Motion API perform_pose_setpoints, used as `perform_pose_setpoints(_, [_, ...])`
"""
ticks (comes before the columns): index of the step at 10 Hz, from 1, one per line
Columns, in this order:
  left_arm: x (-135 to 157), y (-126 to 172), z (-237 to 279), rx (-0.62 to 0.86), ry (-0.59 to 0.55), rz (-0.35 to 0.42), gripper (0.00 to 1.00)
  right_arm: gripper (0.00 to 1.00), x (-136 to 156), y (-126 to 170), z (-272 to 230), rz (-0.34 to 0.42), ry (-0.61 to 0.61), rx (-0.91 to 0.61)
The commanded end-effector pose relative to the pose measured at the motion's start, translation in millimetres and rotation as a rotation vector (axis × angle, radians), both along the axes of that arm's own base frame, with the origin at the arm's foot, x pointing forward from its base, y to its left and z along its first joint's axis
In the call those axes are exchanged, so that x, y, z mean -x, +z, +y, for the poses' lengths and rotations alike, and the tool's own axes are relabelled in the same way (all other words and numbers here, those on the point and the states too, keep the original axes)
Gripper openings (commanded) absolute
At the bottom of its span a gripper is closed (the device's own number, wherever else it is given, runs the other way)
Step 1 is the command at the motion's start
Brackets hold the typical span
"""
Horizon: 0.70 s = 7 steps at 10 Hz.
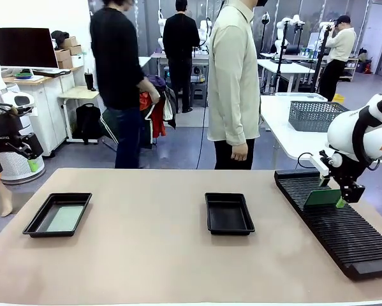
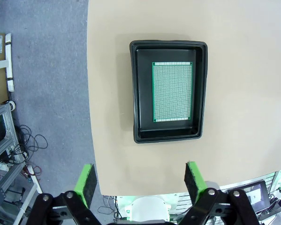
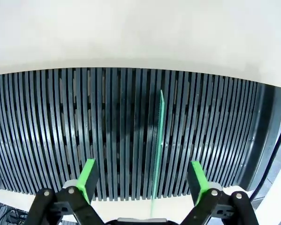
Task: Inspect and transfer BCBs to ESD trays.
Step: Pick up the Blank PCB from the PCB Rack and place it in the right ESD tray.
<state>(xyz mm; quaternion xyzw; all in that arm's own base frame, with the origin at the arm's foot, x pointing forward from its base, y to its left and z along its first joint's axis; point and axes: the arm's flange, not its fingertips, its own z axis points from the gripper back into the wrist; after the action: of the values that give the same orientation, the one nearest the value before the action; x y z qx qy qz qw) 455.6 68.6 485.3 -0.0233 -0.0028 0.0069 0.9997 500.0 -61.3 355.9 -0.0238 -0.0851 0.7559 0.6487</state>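
Thin green rectangular board (image 3: 157, 140) upright in long black ribbed rack (image 3: 60, 131), between the wide right hand (image 3: 142, 180) (fingers not touching it).
Another board (image 2: 173, 91) lies flat in a shallow black plastic tray (image 2: 136, 93) below the wide-open left hand (image 2: 140, 180).

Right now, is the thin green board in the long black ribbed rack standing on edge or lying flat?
On edge: the green board rises from a slot of the black ribbed rack, seen edge-on.

Counter (image 1: 146, 261) lying open in the middle, right edge blocked
Bare surface is stretching between the left ESD tray (image 1: 34, 223) and the middle ESD tray (image 1: 231, 232). The ribbed rack (image 1: 344, 236) is filling the right edge with an upright BCB (image 1: 323, 197) standing in its slots, and a person (image 1: 232, 83) is standing beyond the far edge.
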Motion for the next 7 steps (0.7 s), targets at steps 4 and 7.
perform_pose_setpoints(4, [-0.3, -1.9, 0.4, 0.005, 0.003, -0.01, 1.0, 1.0, 0.0, 1.1, -0.4, -0.002, -0.001, -0.001])
perform_pose_setpoints(7, [-0.3, -1.9, 0.4, 0.005, 0.003, -0.01, 1.0, 1.0, -0.8, 2.6, 2.3, -0.008, 0.003, -0.004])
